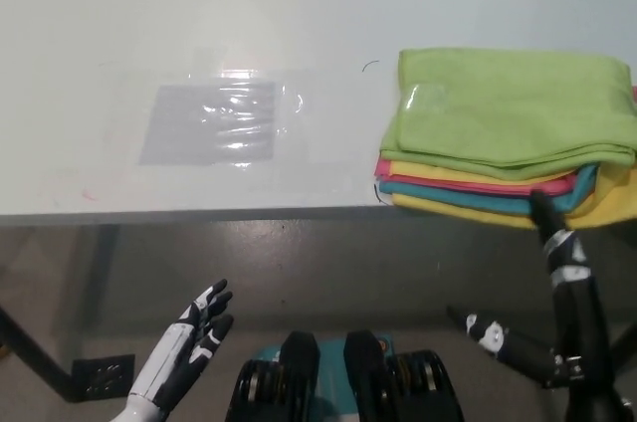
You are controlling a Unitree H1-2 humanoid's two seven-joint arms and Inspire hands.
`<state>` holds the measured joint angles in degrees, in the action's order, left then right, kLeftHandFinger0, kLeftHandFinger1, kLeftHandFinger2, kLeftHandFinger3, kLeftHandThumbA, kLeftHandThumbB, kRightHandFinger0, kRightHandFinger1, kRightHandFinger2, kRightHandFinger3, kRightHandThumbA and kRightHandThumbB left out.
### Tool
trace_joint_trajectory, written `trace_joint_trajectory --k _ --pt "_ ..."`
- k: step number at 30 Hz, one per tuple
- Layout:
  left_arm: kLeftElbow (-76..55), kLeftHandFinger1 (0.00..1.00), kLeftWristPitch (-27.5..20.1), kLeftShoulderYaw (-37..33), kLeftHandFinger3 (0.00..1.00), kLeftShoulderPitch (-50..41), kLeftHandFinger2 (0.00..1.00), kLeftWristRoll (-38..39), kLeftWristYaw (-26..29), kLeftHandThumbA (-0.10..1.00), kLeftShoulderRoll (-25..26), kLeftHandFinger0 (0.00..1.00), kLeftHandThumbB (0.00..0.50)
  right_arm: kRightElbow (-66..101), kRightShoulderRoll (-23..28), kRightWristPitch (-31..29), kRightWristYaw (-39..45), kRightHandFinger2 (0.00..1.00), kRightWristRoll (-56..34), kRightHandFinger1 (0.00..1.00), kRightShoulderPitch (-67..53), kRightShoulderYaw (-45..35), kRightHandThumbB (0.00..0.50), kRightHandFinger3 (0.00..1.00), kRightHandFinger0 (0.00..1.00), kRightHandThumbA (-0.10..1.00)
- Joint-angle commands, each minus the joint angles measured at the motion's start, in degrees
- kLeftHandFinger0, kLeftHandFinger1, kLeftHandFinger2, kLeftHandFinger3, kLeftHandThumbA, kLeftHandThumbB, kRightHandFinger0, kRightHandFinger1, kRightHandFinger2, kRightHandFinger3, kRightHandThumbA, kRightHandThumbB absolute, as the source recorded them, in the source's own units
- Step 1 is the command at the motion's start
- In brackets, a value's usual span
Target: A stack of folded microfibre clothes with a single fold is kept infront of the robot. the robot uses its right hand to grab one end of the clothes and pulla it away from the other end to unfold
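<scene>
At the table's [199, 4] front right edge sits the folded microfibre cloth stack [508, 138], lime green on top. My right hand [557, 288] reaches in beneath it, fingers spread, empty. A clear plastic sheet [221, 121] lies mid-table; my left hand [194, 337] rests open below.
</scene>
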<state>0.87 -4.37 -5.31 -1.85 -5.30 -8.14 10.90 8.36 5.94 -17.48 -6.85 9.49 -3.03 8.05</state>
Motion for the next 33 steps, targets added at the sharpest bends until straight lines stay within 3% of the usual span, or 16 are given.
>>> trace_joint_trajectory --k 1,13,26,33 --pt "-0.07 1.0 -3.08 0.4 1.0 1.38 1.0 1.77 -0.56 0.88 -0.15 1.0 0.299 -5.43 1.29 -4.76 2.83 1.0 -1.81 1.0 0.32 0.09 0.224 1.0 1.0 1.0" --pt "0.65 1.0 -2.88 0.21 1.0 3.25 1.0 2.0 -0.55 0.87 -0.35 1.0 0.306 -17.23 2.8 1.32 10.01 1.0 -8.08 1.0 4.61 -0.53 0.3 1.0 1.0 1.0" --pt "0.88 1.0 -2.37 0.14 1.0 4.71 1.0 2.15 -0.46 0.89 -0.33 1.0 0.294 -17.78 3.03 5.08 12.29 1.0 -7.16 1.0 5.88 -0.81 0.305 1.0 1.0 1.0" --pt "0.48 1.0 -1.72 0.12 1.0 4.56 1.0 1.48 -0.16 0.91 -0.17 1.0 0.288 -16.96 3.67 6.21 13.22 1.0 -5.58 1.0 5.93 -0.4 0.269 1.0 1.0 1.0"
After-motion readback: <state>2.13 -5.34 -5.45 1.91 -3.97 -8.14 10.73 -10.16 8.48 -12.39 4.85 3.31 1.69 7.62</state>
